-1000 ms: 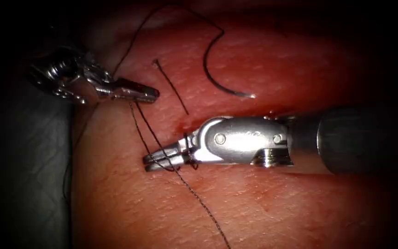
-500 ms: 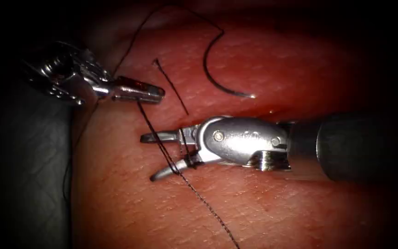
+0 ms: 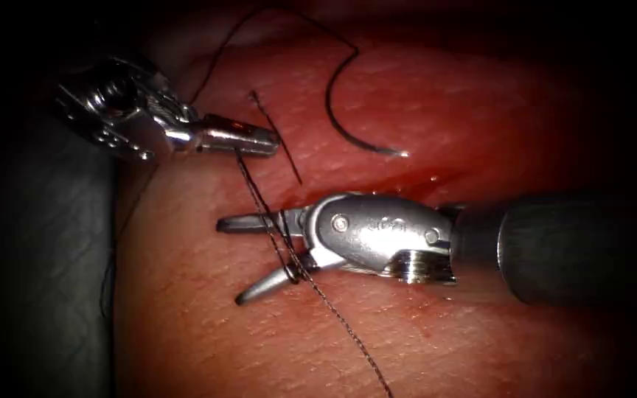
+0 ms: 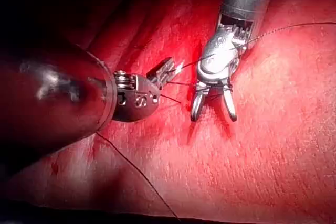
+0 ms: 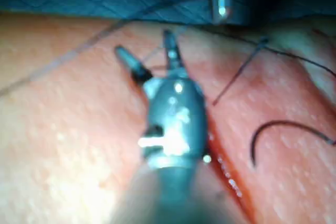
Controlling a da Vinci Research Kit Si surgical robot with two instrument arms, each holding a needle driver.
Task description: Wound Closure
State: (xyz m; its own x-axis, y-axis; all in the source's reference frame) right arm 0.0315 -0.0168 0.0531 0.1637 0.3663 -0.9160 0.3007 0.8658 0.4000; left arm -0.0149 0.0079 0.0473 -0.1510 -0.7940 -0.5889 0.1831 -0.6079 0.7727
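My left tool (image 3: 263,141) is at the upper left, jaws shut on the thread (image 3: 259,199). From there the thread runs down to my right tool (image 3: 230,262), winds around its open jaws and trails off over the tissue (image 3: 208,346). The right jaws hold nothing. The curved needle (image 3: 331,110) lies free on the tissue above the right tool, outside the tissue, its tip toward the cut (image 3: 407,180). In the left wrist view the left tool (image 4: 170,66) sits beside the open right tool (image 4: 212,115). The right wrist view has the right tool (image 5: 144,45) and the needle (image 5: 273,127).
A short cut end of thread (image 3: 278,140) lies on the tissue beside the left tool's tip, and again as the cut end (image 5: 239,74). Red fluid (image 3: 377,184) wets the cut by the right tool's wrist. Dark cloth (image 3: 38,295) borders the tissue on the left.
My right tool's jaws went from shut to wide open, with the thread still wound around them. My left tool moved a little to the right, holding the thread. The needle stayed put.
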